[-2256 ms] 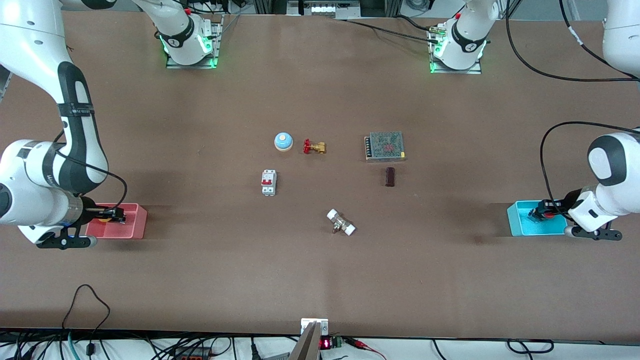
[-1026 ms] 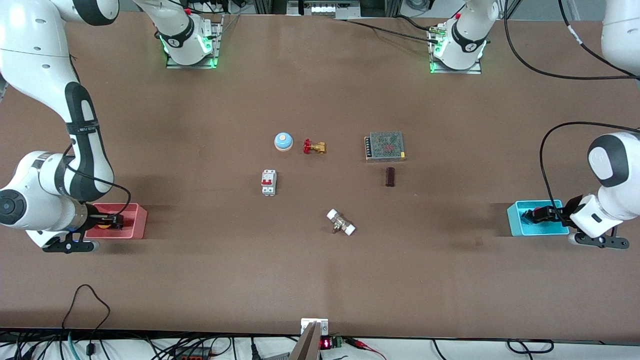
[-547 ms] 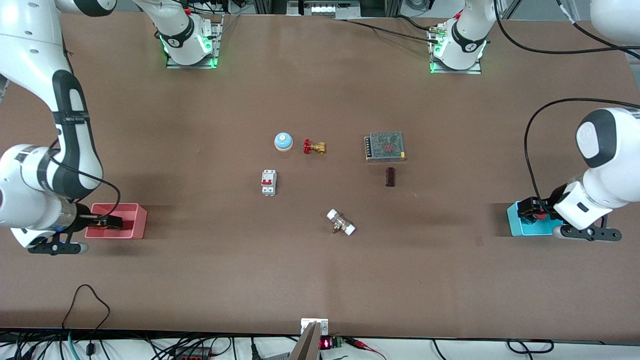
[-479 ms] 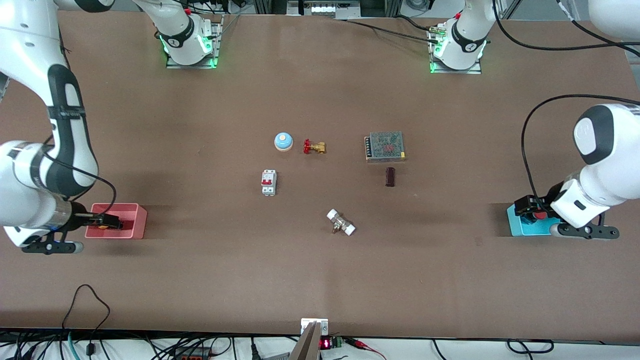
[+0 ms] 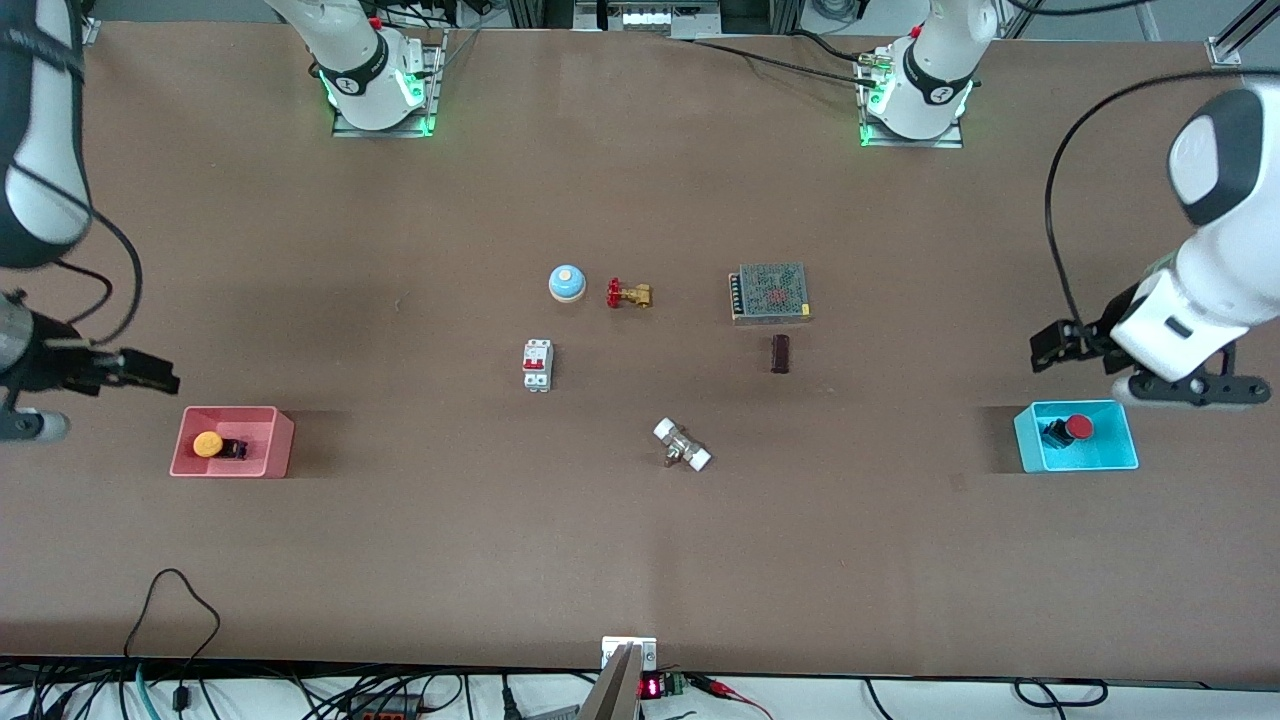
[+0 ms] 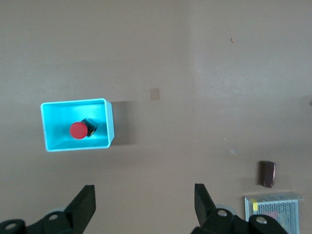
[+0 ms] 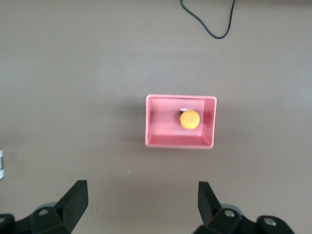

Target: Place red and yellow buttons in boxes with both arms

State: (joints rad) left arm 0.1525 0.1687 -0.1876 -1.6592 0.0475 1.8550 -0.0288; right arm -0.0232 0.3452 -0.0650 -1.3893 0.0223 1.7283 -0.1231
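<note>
The yellow button [image 5: 208, 444] lies in the pink-red box [image 5: 275, 445] at the right arm's end of the table; it also shows in the right wrist view [image 7: 189, 119] inside that box [image 7: 155, 131]. The red button [image 5: 1077, 427] lies in the cyan box [image 5: 1105, 455] at the left arm's end, also in the left wrist view [image 6: 78, 130] inside that box [image 6: 51, 129]. My right gripper [image 5: 150, 381] is open and empty, raised above the table by the pink-red box. My left gripper [image 5: 1045, 346] is open and empty, raised by the cyan box.
Mid-table stand a blue dome bell [image 5: 567, 283], a brass valve with red handle [image 5: 628, 294], a white circuit breaker [image 5: 537, 364], a metal mesh power supply [image 5: 770, 291], a dark brown block [image 5: 780, 353] and a white-capped fitting [image 5: 682, 444].
Both grippers have let go of their buttons and risen out of the boxes. The yellow button now lies in the pink-red box and the red button in the cyan box.
</note>
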